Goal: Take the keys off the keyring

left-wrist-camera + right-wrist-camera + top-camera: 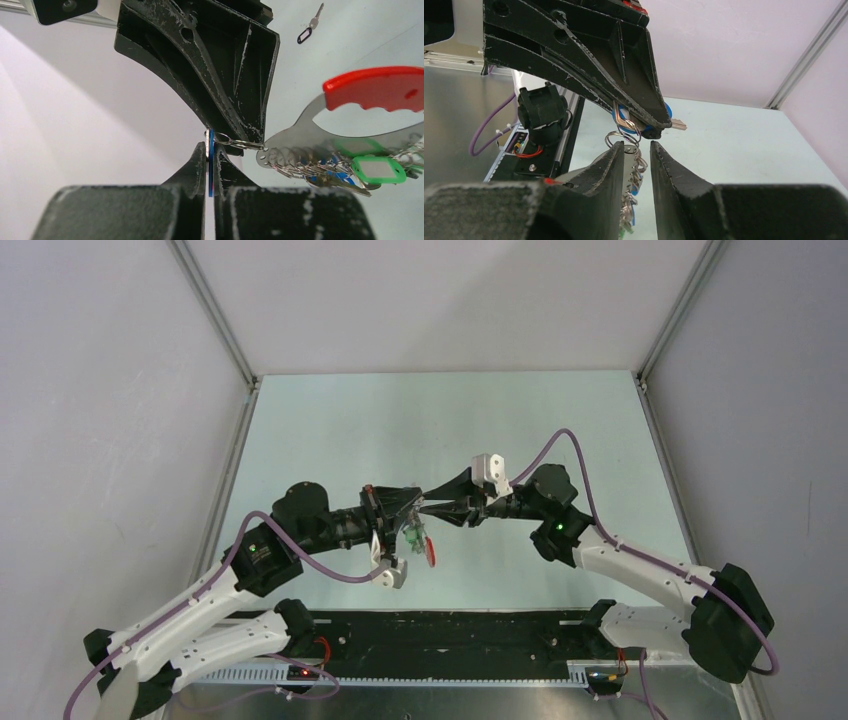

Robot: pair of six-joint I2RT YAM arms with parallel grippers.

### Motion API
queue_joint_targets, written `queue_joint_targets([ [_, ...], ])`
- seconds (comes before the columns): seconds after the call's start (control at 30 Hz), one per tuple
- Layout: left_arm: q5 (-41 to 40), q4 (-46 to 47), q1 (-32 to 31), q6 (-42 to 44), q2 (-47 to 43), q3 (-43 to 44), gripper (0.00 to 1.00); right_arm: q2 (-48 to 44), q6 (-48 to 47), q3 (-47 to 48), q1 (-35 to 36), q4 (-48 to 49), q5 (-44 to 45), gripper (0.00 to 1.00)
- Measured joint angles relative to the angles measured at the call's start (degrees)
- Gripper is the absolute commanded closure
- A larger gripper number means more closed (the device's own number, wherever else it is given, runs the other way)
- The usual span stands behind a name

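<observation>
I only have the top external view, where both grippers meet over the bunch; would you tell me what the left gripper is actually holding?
Observer: The left gripper is shut on one blue-tagged key, edge-on between its fingers.
Operator: Is that key free of the keyring?
Observer: No, a small split ring links it to the keyring plate.
Operator: And the right gripper?
Observer: The right gripper has its jaws apart, rings between them; whether it pinches anything, I cannot tell.

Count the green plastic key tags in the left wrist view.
1: one green plastic tag in front, below the red plastic loop; the green just above is its reflection in the metal plate. Others may be hidden.
</observation>
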Motion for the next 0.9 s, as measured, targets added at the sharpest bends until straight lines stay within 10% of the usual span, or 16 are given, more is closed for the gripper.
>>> queue_joint_targets([
  [0.4,0.17,0.15,0.0,0.0,-0.07,0.0,1.0,0.07,2.25,0.24,0.07,1.11,-1.36,0.99],
  [0.9,-0.87,0.11,0.0,0.09,-0.59,0.0,1.0,0.59,16.33,0.39,0.13,1.27,2.34,1.0],
])
